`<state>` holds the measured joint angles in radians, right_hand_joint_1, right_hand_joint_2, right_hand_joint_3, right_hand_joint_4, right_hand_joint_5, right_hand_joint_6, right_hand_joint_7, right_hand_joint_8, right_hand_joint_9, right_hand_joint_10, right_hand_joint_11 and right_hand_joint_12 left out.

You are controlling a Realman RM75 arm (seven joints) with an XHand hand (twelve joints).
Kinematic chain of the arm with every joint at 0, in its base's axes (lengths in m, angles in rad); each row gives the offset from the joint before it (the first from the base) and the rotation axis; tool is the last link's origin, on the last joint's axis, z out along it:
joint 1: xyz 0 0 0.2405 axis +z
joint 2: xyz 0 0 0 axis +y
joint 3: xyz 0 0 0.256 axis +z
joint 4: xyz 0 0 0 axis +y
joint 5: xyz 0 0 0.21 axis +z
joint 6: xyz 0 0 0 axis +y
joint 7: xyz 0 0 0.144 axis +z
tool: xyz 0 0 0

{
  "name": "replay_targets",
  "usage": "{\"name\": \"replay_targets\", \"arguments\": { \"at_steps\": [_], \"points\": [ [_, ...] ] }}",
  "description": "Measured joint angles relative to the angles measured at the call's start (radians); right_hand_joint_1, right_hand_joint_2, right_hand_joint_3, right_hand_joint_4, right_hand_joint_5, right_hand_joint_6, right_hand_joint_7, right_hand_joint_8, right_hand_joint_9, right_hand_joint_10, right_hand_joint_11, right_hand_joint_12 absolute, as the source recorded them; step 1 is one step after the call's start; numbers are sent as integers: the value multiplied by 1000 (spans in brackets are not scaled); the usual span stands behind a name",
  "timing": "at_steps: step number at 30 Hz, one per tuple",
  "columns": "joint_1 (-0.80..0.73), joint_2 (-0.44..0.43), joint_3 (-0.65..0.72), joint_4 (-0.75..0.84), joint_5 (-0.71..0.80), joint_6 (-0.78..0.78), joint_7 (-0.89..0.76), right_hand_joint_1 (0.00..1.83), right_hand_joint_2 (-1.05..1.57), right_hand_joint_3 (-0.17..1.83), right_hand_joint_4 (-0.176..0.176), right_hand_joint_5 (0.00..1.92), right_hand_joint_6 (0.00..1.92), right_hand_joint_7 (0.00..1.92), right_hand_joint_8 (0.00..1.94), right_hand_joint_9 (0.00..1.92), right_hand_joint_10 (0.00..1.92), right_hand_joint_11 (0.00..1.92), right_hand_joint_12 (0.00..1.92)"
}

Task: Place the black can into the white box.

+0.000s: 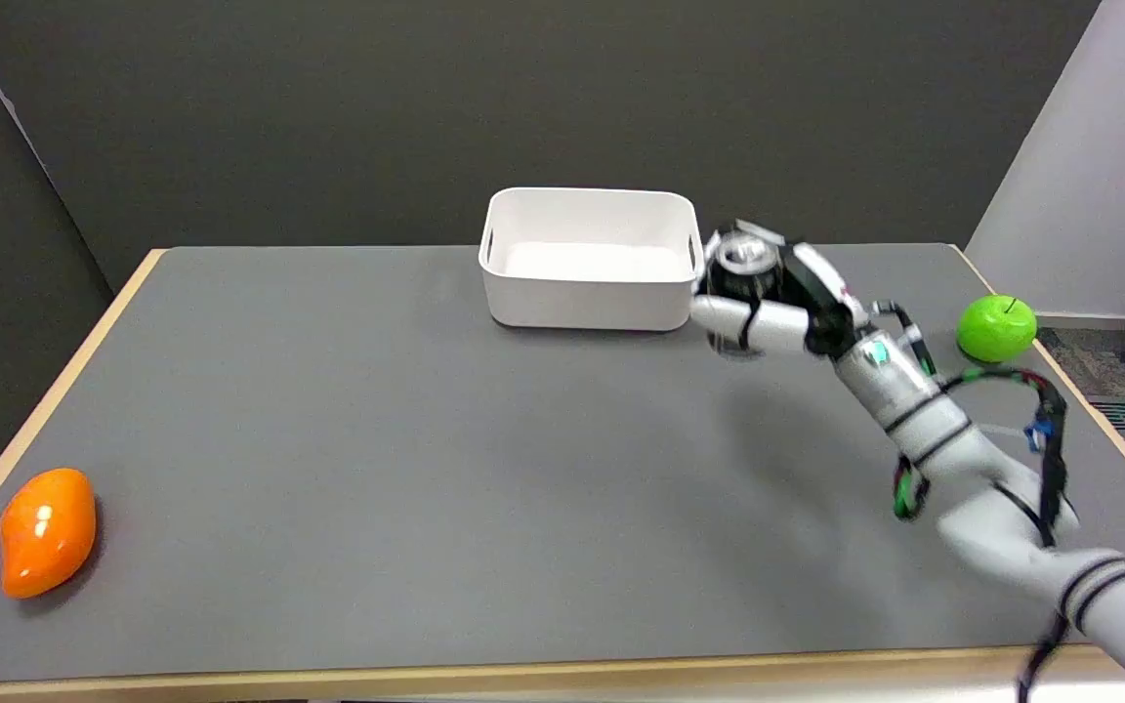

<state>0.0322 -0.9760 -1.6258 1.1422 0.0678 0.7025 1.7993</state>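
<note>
The black can (744, 268) is held by the right hand (768, 298), whose fingers are wrapped around its sides, so the hand is clamped on the can and not spread. The can is kept upright, and its silver top is turned toward the camera. It is seen just beside the right wall of the white box (590, 293), outside of it, and whether it touches that wall cannot be told from this view. It also cannot be said with certainty if the can is lifted or if it rests on the grey table (377, 439), because its bottom is hidden by the fingers; a faint shadow below suggests that it is carried in the air. The inside of the box is seen to be without any object. From this it is judged that the grasping is done and the carrying is nearly finished, while the placing itself is not yet done: the can has to be brought over the right wall, lowered into the box and released. A green apple (996, 328) lies near the right edge of the table, and an orange fruit (47, 531) lies at the near left corner, both well apart from the box.
</note>
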Motion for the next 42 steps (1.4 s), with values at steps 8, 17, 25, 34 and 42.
{"name": "replay_targets", "arguments": {
  "at_steps": [8,17,25,34,42],
  "points": [
    [208,-20,-87,-31,68,-107,-98,1160,1278,65,-150,470,1652,807,1386,715,1159,634,1597],
    [471,-97,-225,-269,128,-194,-166,1162,1248,119,-152,477,1655,812,1378,689,1152,599,1599],
    [660,-179,-306,-524,166,-277,-240,1150,1290,61,-145,456,1676,789,1406,669,1116,516,1585],
    [782,-230,-301,-698,233,-342,-371,1165,1175,261,-150,486,1657,820,1382,622,1239,480,1776],
    [840,-254,-288,-768,274,-368,-451,1165,1175,261,-150,487,1657,820,1383,623,1240,483,1775]
  ]
}}
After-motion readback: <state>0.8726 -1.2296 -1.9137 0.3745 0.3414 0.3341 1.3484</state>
